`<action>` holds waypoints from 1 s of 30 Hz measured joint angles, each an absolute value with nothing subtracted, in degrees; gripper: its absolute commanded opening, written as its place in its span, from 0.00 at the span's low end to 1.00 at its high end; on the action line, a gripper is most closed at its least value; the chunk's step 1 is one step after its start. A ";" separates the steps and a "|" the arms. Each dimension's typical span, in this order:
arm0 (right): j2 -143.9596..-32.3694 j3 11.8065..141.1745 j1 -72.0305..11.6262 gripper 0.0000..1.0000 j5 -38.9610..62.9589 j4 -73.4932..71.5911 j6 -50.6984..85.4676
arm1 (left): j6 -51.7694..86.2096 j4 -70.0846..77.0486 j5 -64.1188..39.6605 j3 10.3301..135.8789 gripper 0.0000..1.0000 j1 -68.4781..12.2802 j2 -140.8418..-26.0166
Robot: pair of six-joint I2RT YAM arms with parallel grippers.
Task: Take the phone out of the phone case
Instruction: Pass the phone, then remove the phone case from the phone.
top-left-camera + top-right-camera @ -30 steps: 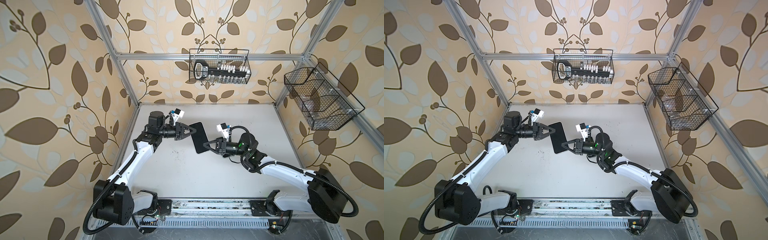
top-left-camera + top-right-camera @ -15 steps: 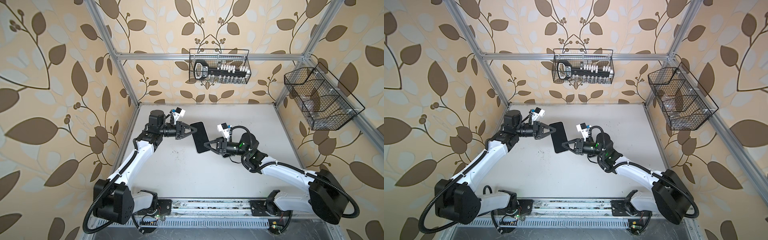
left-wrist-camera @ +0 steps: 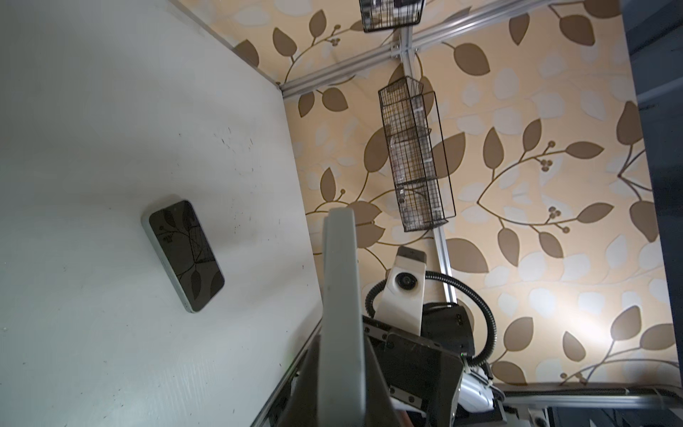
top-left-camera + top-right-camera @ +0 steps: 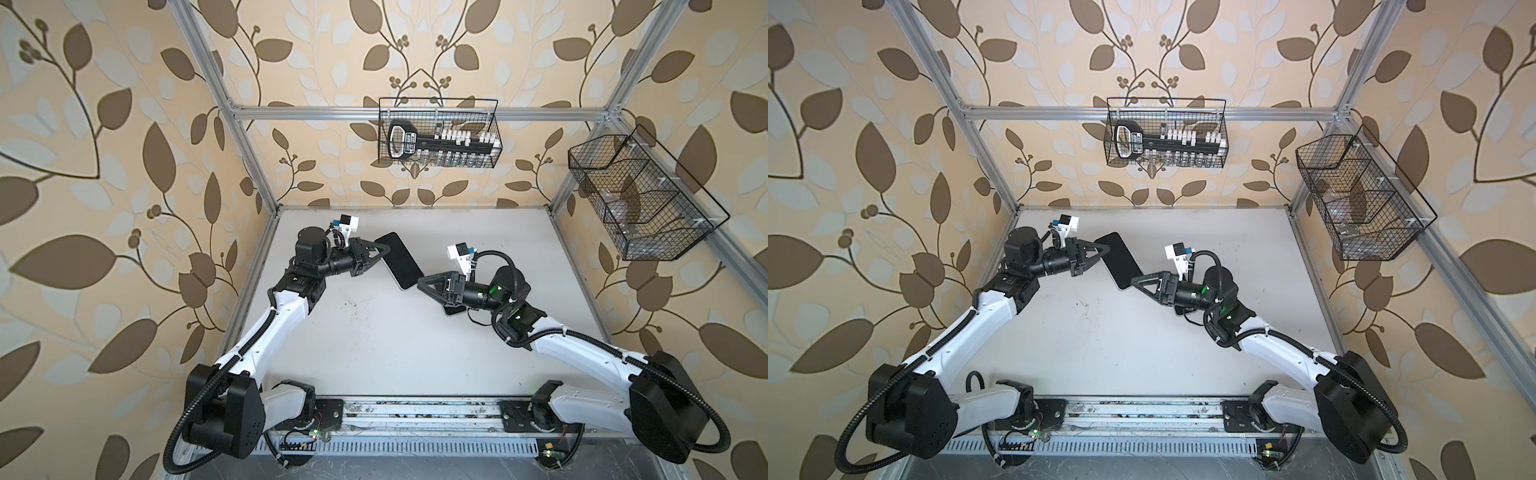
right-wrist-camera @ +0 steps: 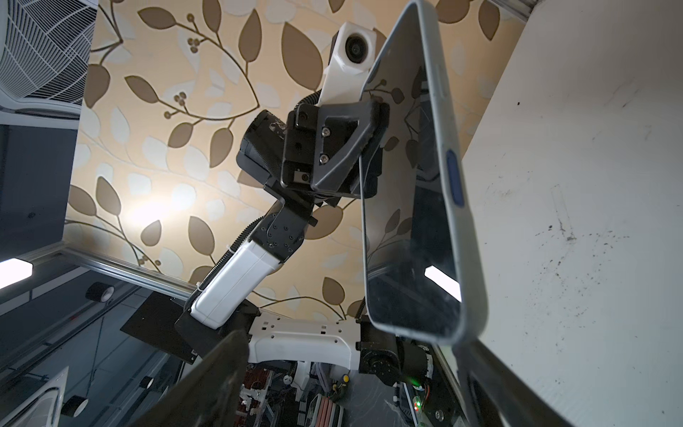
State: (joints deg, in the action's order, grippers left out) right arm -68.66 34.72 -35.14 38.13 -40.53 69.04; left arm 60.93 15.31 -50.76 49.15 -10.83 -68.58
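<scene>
Your left gripper [image 4: 388,249] is clamped on one long edge of the pale-cased phone [image 4: 399,262], held tilted above the table [image 4: 374,340] nearer its far edge, while your right gripper [image 4: 420,283] stands wide open at its lower end, gripping nothing, and a second phone [image 3: 186,255] lies flat on the table under your right arm.

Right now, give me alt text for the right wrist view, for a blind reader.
A phone in a pale case is held up over the white table, clamped by the left fingers. The right fingers stand open on either side of its near end.
</scene>
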 measured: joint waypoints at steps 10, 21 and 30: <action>-67.81 30.65 -36.32 0.74 36.84 -46.22 69.60 | 74.11 32.91 -42.98 42.74 0.00 -11.27 -68.29; -74.94 33.65 -37.32 0.57 36.32 -52.80 70.96 | 76.90 38.70 -42.96 40.45 0.00 -12.91 -67.99; -78.19 36.47 -37.93 0.48 35.27 -55.75 71.88 | 76.53 37.50 -42.96 40.27 0.00 -13.58 -65.60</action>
State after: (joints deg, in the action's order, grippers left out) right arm -78.19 36.47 -37.93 35.27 -55.75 71.88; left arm 76.53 37.50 -42.96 40.27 -13.58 -65.60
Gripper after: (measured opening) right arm 0.488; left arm 0.123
